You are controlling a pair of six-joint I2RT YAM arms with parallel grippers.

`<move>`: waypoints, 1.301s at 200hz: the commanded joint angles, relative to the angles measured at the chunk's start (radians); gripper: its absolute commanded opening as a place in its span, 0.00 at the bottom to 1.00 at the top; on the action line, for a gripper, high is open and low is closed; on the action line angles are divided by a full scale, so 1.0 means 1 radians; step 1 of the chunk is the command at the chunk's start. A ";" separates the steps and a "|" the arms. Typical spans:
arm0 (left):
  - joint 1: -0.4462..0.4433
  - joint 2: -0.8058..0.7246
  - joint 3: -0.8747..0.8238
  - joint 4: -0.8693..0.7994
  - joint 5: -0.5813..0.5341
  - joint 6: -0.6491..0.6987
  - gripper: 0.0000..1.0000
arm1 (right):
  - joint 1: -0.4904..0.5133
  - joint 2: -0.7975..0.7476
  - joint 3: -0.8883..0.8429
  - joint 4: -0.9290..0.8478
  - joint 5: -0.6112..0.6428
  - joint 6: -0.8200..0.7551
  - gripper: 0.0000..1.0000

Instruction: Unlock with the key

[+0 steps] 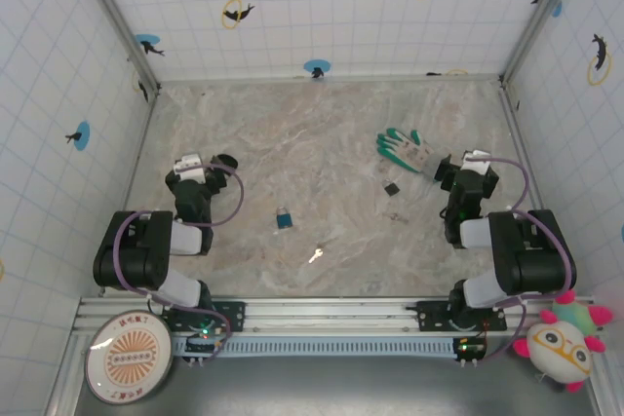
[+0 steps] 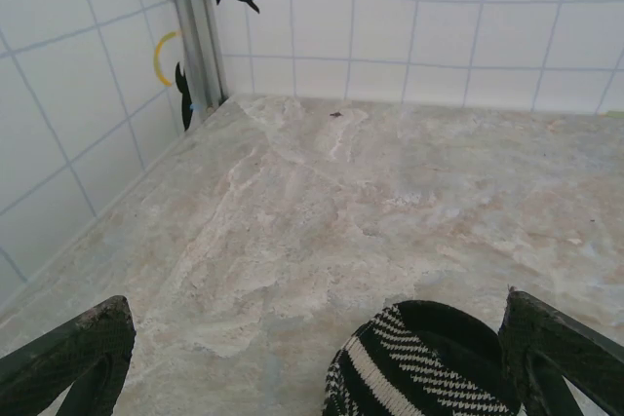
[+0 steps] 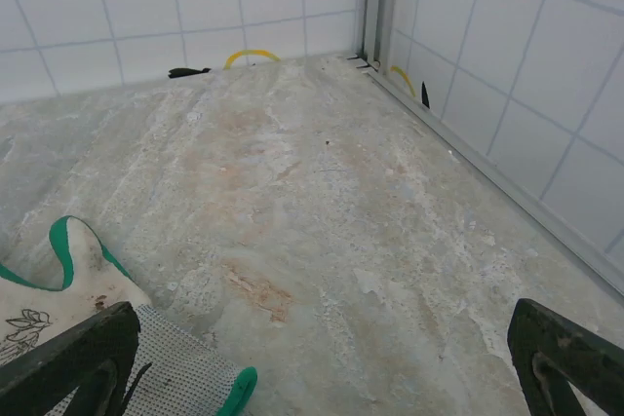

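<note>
- Two claws, and both are wide open and hold nothing: the left claw (image 1: 198, 161) and the right claw (image 1: 475, 157).
- Your key (image 1: 315, 256) lies flat on the table (image 1: 292, 124). It is close to the front edge, about midway between the two arms.
- The blue padlock (image 1: 283, 220) sits near the key, a bit farther in and a bit to the left.
- Both claws point at the back wall, so the key is behind them. From the left claw it lies back and to the right. From the right claw it lies back and to the left.
- I think your left claw is a little nearer to the key, and to the padlock too.
- The key looks slanted, not straight across, but it is too tiny to tell which end has the teeth.
- A striped black and white thing (image 2: 429, 362) sits low by the left claw's right finger. A glove (image 3: 58, 289) lies by the right claw. You need neither one.
- Nobody has picked up the key yet, so that is likely your first job.
</note>
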 commanded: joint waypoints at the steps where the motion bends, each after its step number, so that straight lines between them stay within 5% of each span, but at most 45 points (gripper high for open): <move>1: 0.005 -0.009 0.009 0.014 0.013 0.008 0.98 | -0.005 -0.011 0.032 0.007 -0.007 -0.001 1.00; 232: 0.005 -0.013 0.007 0.024 0.014 0.008 0.98 | -0.005 -0.014 0.030 0.014 -0.002 -0.001 1.00; 260: 0.003 -0.097 0.124 -0.260 -0.011 -0.003 0.98 | -0.003 -0.142 0.100 -0.217 -0.023 -0.014 1.00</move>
